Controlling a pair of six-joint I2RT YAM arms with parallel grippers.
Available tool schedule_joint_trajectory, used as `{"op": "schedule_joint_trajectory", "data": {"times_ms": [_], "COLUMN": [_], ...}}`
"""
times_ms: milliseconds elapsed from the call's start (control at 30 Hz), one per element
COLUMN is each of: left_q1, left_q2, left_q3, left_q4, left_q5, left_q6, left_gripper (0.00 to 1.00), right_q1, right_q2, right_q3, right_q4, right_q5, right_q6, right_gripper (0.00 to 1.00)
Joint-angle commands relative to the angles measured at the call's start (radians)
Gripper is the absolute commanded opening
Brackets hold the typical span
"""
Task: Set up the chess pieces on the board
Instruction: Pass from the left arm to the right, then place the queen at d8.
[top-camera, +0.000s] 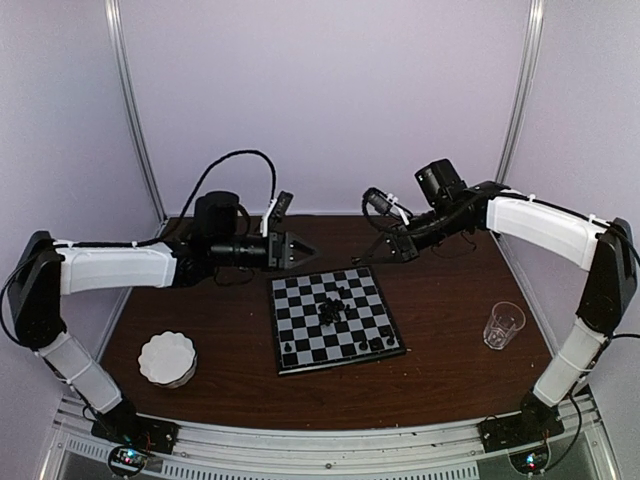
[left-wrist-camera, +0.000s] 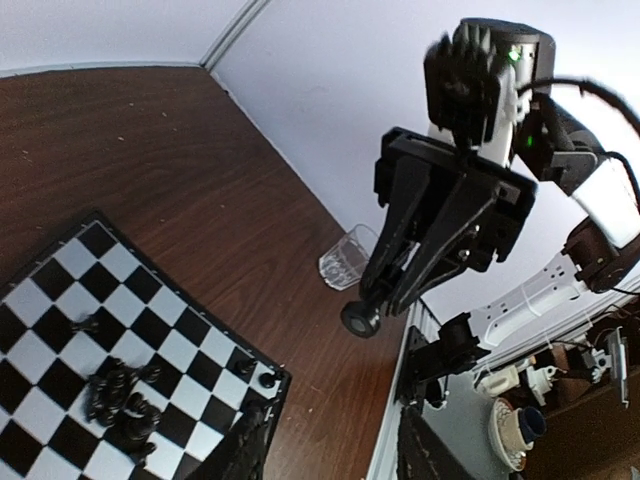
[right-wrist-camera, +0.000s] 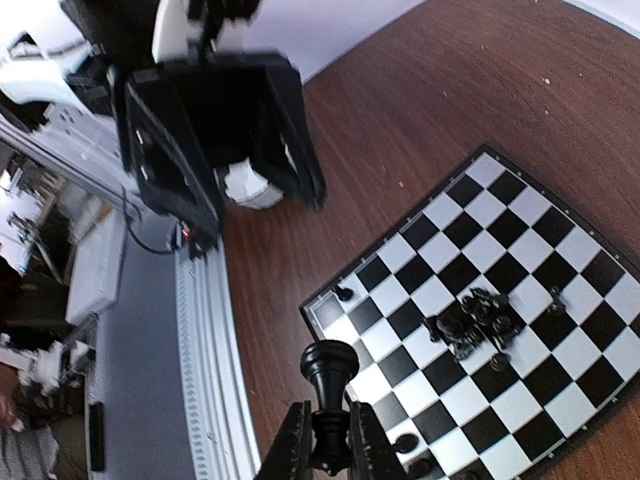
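Right end effector (right-wrist-camera: 330, 418) pinching glossy black turned chess piece (right-wrist-camera: 330, 368) | left end effector (top-camera: 304, 250) spread wide

The board (top-camera: 335, 318) is chequered in black and pale grey-white squares and is edged with a thin dark rim. The chess pieces (top-camera: 333, 310) are coloured black throughout, as is the piece (right-wrist-camera: 330, 372) seen between the black fingers (right-wrist-camera: 292, 450) of the right gripper (right-wrist-camera: 328, 425). The table (top-camera: 450, 370) is finished in a dark reddish-brown wood grain. The scalloped dish (top-camera: 167, 358) is rendered white, the glass (top-camera: 503, 324) is left clear, and the arms (top-camera: 110, 268) are clad in white and black. The walls (top-camera: 330, 90) are tinted pale lilac.
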Motion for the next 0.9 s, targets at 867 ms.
{"op": "schedule_joint_trajectory", "data": {"times_ms": [867], "left_q1": [0.243], "left_q2": [-0.324], "left_q3": [0.014], "left_q4": [-0.502], "left_q5": [-0.358], "left_q6": [0.336], "left_gripper": [0.48], "right_q1": [0.492], "right_q2": [0.312], "right_q3": [0.251], "right_q4": [-0.514], "right_q5": [0.942], "right_q6": [-0.59], "right_gripper": [0.06]}}
